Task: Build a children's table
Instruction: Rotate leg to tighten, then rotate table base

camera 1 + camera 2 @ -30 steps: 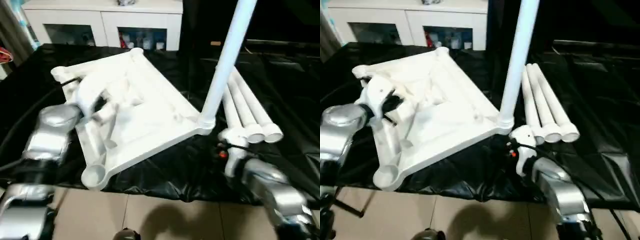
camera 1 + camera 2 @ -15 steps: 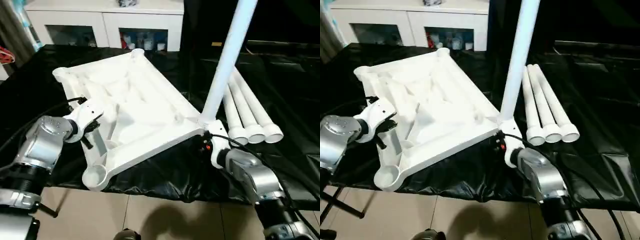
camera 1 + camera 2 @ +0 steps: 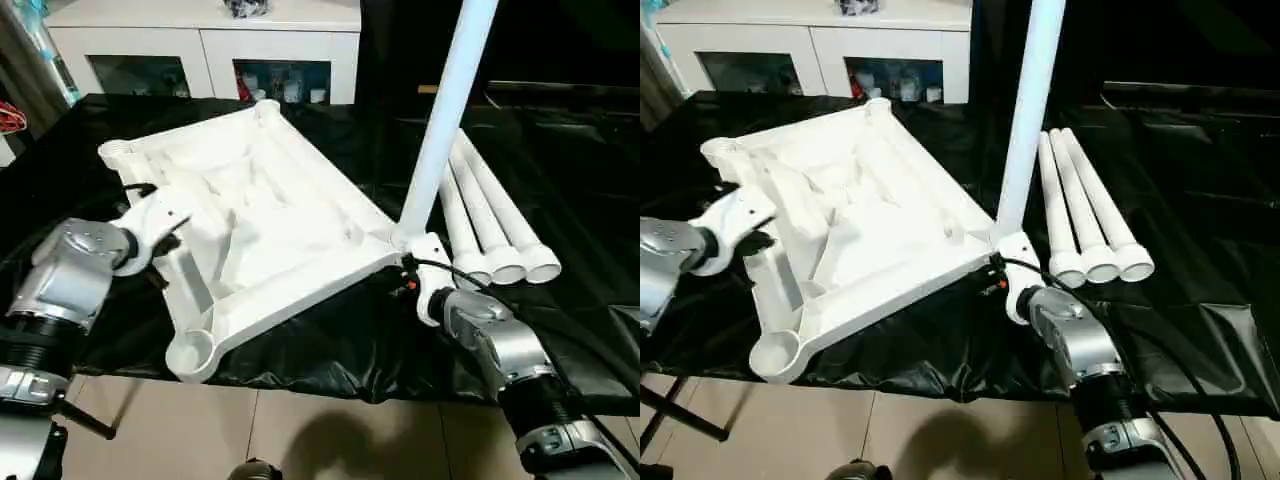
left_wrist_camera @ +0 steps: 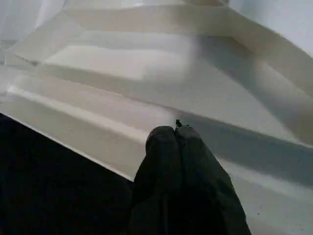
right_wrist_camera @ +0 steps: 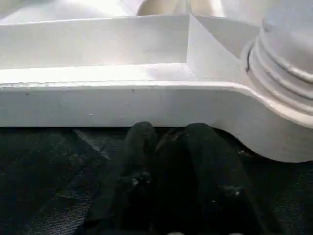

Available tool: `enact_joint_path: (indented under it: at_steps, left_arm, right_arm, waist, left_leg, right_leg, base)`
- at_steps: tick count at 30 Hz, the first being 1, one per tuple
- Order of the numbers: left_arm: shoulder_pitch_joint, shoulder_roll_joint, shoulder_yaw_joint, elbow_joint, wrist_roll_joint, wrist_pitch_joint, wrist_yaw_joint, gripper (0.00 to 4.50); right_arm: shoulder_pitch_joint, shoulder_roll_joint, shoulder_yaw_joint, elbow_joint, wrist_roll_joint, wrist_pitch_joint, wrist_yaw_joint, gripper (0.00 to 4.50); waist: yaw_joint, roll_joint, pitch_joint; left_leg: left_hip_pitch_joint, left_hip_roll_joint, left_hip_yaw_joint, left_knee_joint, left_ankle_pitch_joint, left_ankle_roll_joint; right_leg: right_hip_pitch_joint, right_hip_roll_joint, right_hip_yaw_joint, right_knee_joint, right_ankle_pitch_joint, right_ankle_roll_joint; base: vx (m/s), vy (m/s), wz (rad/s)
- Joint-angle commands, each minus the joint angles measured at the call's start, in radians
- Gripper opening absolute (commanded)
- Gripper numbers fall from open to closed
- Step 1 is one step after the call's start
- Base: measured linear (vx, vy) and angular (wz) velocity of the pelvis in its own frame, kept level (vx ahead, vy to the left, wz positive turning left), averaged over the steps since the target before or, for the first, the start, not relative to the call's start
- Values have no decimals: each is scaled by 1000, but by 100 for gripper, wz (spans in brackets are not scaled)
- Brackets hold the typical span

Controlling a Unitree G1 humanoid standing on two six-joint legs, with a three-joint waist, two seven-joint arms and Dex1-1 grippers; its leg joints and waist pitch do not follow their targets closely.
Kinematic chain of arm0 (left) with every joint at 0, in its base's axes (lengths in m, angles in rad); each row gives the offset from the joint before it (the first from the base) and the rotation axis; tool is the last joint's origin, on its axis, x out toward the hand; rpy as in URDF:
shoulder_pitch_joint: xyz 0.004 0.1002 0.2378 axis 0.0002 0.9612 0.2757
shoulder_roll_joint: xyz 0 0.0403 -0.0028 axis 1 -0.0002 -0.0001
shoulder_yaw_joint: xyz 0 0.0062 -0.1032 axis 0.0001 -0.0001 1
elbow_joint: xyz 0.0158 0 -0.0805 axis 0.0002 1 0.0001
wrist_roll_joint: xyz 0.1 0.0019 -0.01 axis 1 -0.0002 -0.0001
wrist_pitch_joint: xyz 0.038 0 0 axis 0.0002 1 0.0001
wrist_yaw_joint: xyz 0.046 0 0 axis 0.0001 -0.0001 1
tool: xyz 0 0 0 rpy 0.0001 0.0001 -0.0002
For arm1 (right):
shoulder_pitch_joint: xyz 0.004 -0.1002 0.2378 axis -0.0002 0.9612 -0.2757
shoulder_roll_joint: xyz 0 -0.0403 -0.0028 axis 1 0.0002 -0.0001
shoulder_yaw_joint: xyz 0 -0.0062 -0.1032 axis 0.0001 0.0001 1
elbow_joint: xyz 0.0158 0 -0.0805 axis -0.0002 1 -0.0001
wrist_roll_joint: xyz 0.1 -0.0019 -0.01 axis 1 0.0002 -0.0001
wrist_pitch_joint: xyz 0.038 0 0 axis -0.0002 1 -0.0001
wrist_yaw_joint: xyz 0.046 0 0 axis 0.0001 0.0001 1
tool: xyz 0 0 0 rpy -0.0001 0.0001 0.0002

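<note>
Left end effector (image 4: 175, 134) is seen pressed together against the upturned children's table top (image 3: 260, 215); right end effector (image 5: 168, 134), narrowly parted, is placed below the corner socket. Beyond, one leg (image 3: 445, 120) is stood upright; three legs (image 3: 495, 225) are laid on the black-sheeted table (image 3: 560, 150).

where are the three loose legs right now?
In the left eye view the three loose legs lie side by side on the black sheet, on the robot's right, just beyond the upright leg socketed in the tabletop corner.

Bright overhead light glares off the white tabletop (image 3: 260, 220), washing out its ribs. The black sheet (image 3: 560, 300) stays dim with soft sheen. Wrist views are soft and hazy.
</note>
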Motion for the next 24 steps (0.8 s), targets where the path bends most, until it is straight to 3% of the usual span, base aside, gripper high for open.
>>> enact_joint_path:
  at_steps: [1,7,8,9,10,12,13,14,18,19,23,24]
  left_arm:
    - [6,19,-25,-11,-2,13,-37,0]
    - [47,11,-110,1,8,-14,-125,0]
    - [50,11,-123,5,15,-20,-134,0]
    - [60,15,-150,4,23,-27,-163,0]
    - [69,21,-174,-5,26,-29,-196,0]
    - [73,24,-181,-11,25,-29,-209,0]
    - [91,43,-218,-53,16,-31,-286,0]
    - [91,43,-218,-53,16,-31,-286,0]
    - [104,56,-236,-109,-22,-41,-368,0]
    - [110,51,-243,-171,-81,-33,-434,0]
    - [102,4,-254,-256,-174,3,-518,0]
    - [98,-8,-257,-264,-184,8,-525,0]
  right_arm:
    - [-20,11,2,25,-5,-19,10,89]
    - [-44,19,3,68,-13,-53,4,53]
    - [-49,21,3,77,-15,-59,2,32]
    - [-58,26,3,90,-16,-68,-1,20]
    - [-68,32,1,105,-18,-77,-5,14]
    - [-72,34,0,111,-18,-80,-6,5]
    - [-95,46,-1,148,-23,-99,-13,5]
    - [-95,46,-1,148,-23,-99,-13,5]
    - [-120,58,-1,191,-28,-121,-18,5]
    - [-149,69,0,231,-34,-142,-22,5]
    - [-204,91,2,302,-44,-177,-30,5]
    - [-212,94,2,310,-45,-181,-31,5]
  waist:
    - [1,9,-72]
    - [-2,13,-71]
    - [-2,17,-71]
    - [-3,15,-72]
    - [-3,22,-72]
    - [-7,17,-71]
    - [-8,27,-72]
    - [-15,24,-70]
    - [-18,28,-72]
    - [-18,27,-71]
    - [-20,29,-72]
    - [-21,25,-73]
  left_leg:
    - [24,42,-33,-57,-232,-19]
    - [24,44,-33,-58,-243,-20]
    - [25,44,-34,-58,-246,-21]
    - [25,43,-34,-58,-250,-22]
    - [26,44,-35,-59,-261,-26]
    - [25,43,-35,-60,-263,-28]
    - [25,44,-38,-60,-269,-30]
    - [23,43,-37,-61,-270,-29]
    - [23,43,-36,-58,-262,-23]
    - [24,41,-33,-57,-260,-21]
    - [24,43,-32,-55,-252,-25]
    - [25,43,-30,-55,-249,-23]
  right_leg:
    - [43,-90,52,-71,-141,-178]
    - [41,-91,53,-73,-158,-182]
    - [40,-91,53,-73,-158,-181]
    - [41,-91,53,-73,-153,-183]
    - [40,-91,52,-75,-152,-184]
    - [43,-90,52,-73,-147,-190]
    - [44,-94,52,-72,-147,-193]
    - [45,-91,51,-72,-148,-200]
    - [44,-94,52,-71,-150,-210]
    - [43,-89,52,-71,-146,-212]
    - [43,-90,51,-65,-136,-229]
    - [43,-89,51,-67,-132,-232]
  base:
    - [0,0,0]
    - [0,0,0]
    - [0,0,0]
    - [0,0,0]
    - [0,0,0]
    - [0,0,0]
    - [0,0,0]
    - [0,0,0]
    - [0,0,0]
    - [0,0,0]
    - [0,0,0]
    - [0,0,0]
